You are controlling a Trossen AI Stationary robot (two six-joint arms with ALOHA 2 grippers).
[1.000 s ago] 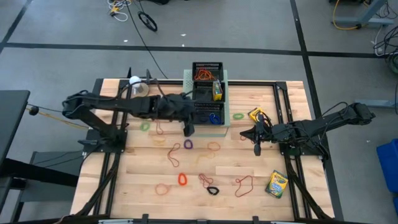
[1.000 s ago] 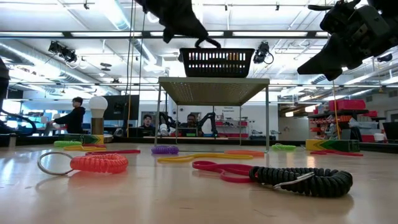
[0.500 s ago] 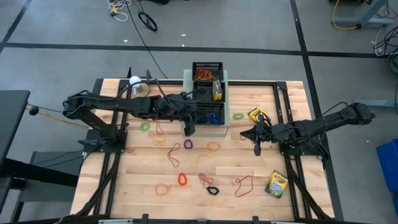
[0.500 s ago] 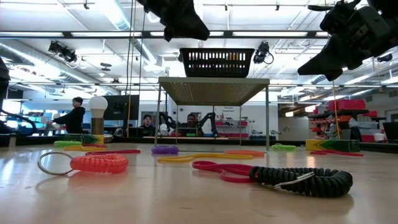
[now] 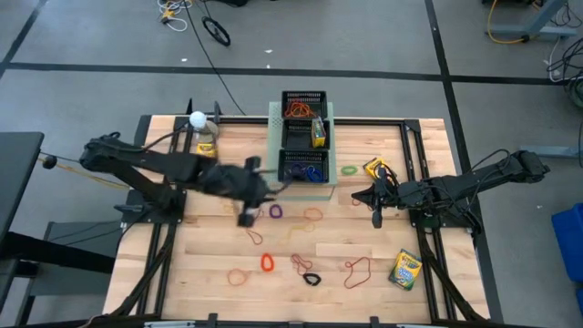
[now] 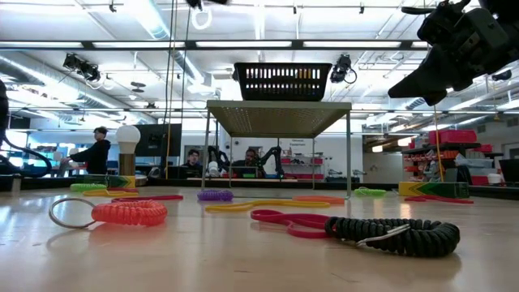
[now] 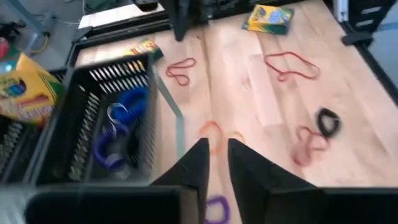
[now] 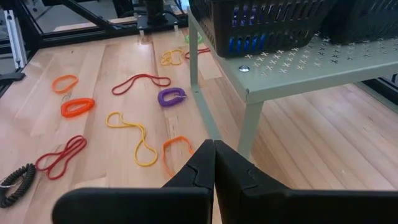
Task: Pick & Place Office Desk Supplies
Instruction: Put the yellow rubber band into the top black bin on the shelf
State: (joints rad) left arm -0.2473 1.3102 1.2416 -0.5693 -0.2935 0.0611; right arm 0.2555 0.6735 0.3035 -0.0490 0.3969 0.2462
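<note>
The left gripper (image 5: 247,217) hovers above the middle of the surface (image 5: 200,264), just beside a purple band (image 5: 275,211), its fingers a little apart and empty. The right gripper (image 5: 376,219) hangs near the right edge, pressed together, empty. Black mesh trays (image 5: 303,166) sit on the pale-green stand at the far edge; a crayon box (image 5: 404,270) lies by the near right corner.

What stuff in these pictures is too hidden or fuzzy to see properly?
- Orange things in the far black mesh tray: high view, too small to name.
- Near black mesh tray: left wrist view is blurred; its blue coils show, little else.
- Left gripper: low view, cut off by the top edge.
- Crayon box: left wrist view, cut by the picture's edge and blurred.
- People behind the table: low view, too small.
</note>
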